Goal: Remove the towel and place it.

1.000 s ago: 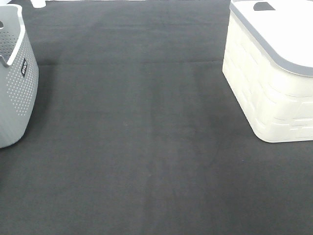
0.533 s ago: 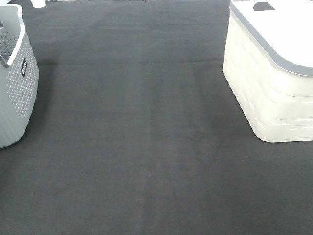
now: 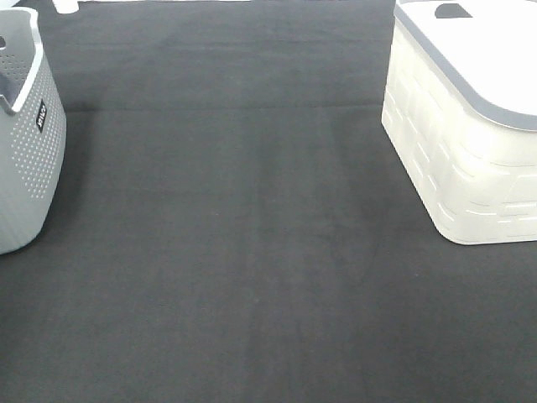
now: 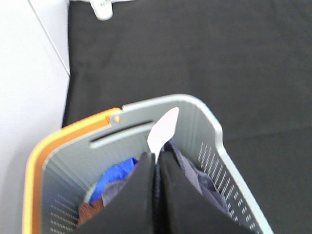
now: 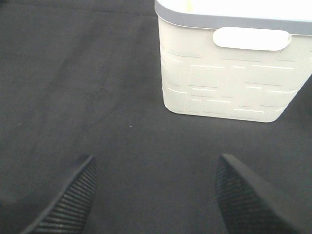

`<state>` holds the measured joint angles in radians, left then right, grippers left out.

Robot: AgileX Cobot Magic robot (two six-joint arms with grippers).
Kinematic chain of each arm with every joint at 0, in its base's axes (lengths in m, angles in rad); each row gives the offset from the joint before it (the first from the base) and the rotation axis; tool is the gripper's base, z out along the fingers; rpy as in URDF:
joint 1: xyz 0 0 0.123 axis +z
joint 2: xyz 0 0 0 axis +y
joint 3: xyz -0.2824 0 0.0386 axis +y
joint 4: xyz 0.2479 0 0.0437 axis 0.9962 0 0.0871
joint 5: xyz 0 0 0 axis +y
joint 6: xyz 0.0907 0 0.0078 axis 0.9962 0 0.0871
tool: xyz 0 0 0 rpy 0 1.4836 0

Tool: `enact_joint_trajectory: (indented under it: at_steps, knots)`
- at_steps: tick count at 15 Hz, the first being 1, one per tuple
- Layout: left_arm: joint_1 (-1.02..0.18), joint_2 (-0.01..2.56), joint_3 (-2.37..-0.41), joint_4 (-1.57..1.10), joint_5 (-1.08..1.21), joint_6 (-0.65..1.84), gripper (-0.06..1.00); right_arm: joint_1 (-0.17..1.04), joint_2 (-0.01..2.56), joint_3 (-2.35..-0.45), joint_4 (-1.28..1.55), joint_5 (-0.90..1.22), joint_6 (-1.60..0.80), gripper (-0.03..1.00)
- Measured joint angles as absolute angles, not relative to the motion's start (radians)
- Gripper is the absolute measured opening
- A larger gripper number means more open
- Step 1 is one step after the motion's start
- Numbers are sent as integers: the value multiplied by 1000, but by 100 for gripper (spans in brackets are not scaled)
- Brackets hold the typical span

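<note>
In the left wrist view my left gripper [image 4: 156,157] is rising shut above the grey perforated basket [image 4: 204,122]. A small white tag [image 4: 163,130] sticks out from between its fingertips. The greyish-lavender towel [image 4: 189,168] bunches right beside the fingers and runs in between them, so the grip is on the towel at its tag corner. My right gripper [image 5: 156,195] stands open over bare black cloth, a short way from the white basket [image 5: 229,73], with nothing between its fingers. Neither gripper shows in the exterior high view.
The grey basket [image 3: 25,143] stands at the table's left edge and has an orange rim [image 4: 34,161]. It also holds a blue cloth [image 4: 117,173] and a brown cloth [image 4: 87,212]. The white basket [image 3: 470,126] stands at the back right on the black table cover [image 3: 252,252].
</note>
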<state>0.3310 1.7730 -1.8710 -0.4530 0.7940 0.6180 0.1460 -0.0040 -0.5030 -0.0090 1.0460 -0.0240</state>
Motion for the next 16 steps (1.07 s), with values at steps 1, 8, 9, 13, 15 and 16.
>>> enact_joint_trajectory:
  at_steps: [1,8,9,13,15,16]
  knots:
    - [331,1762,-1888,-453,794,612,0,146,-4,-503,-9,1046,-24,69]
    - [165,1758,-2136,-433,752,563,0,146,-4,-503,-9,1046,-24,69]
    - [116,1758,-2172,-406,725,563,0,146,-4,-503,-9,1046,-24,69]
    - [-72,1758,-2243,-315,557,563,0,146,-4,-503,-9,1046,-24,69]
    - [-156,1762,-2244,-275,476,563,0,146,-4,-503,-9,1046,-24,69]
    - [-187,1768,-2245,-264,452,563,0,146,-4,-503,-9,1046,-24,69]
